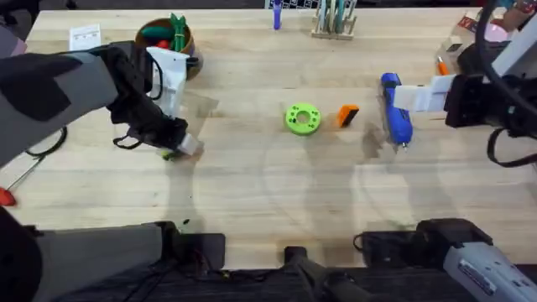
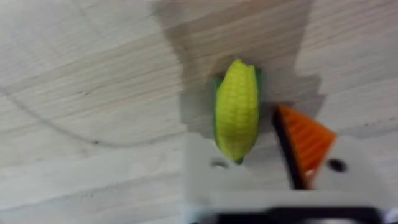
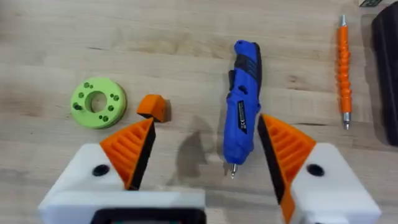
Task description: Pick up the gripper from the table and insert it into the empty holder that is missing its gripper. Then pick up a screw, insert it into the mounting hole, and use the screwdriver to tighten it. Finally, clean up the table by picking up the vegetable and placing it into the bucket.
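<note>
1. The vegetable (image 2: 237, 109), a small toy corn cob with yellow kernels and green husk, lies flat on the wooden table (image 1: 252, 193). In the left wrist view its lower end reaches in between the left gripper (image 2: 261, 168) fingers. Lying lengthwise to the fingers, its narrow width is what they would close on.
2. The left gripper is closing around the corn. One finger shows its orange ribbed pad (image 2: 308, 140); the other is a bare white holder (image 2: 214, 177) with a small dark hole, so the grasp would press pad against plain plastic.
3. The bucket (image 1: 165, 38) stands farther back on the left side, already carrying red and green toy pieces, a short lift away from the corn.
4. The loose orange gripper (image 1: 347, 115) tip lies mid-table just beside a green disc (image 1: 303, 118).
5. The blue screwdriver (image 3: 242, 106) lies on the table between the spread fingers of the right gripper (image 3: 208, 152), bit pointing toward it. That gripper is wide open and empty, seemingly lined up to grasp the tool's body.
</note>
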